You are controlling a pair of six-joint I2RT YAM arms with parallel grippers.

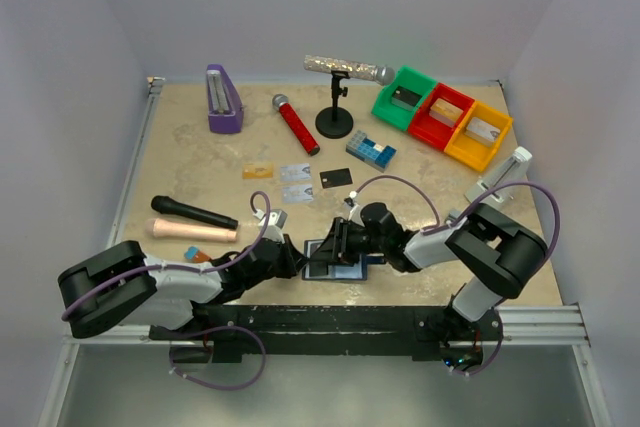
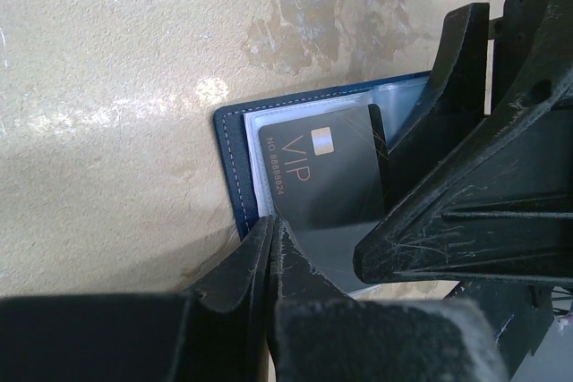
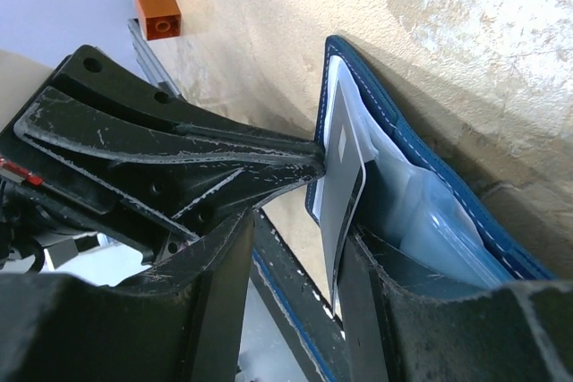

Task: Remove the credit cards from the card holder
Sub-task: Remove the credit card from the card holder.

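Note:
The card holder point(image 1: 352, 269) lies open near the front edge, dark blue with clear pockets point(image 3: 421, 212). A dark VIP card point(image 2: 322, 176) stands partly out of a pocket; it also shows in the right wrist view point(image 3: 345, 181). My left gripper point(image 2: 271, 225) is shut, tips against the holder's left edge point(image 1: 298, 259); nothing shows between them. My right gripper point(image 3: 300, 239) is open around the dark card, which leans on one finger point(image 3: 385, 301); from above it is over the holder point(image 1: 338, 244). A gold card point(image 1: 258, 171), two silver cards point(image 1: 294, 171) and a dark card point(image 1: 336, 177) lie mid-table.
An orange-and-blue block point(image 1: 197, 255) sits by the left arm. A black microphone point(image 1: 195, 212) and a pale cylinder point(image 1: 190, 231) lie left. Further back are a red microphone point(image 1: 297, 123), a stand point(image 1: 335, 117), a blue-and-white brick point(image 1: 371, 150) and green, red and yellow bins point(image 1: 442, 115).

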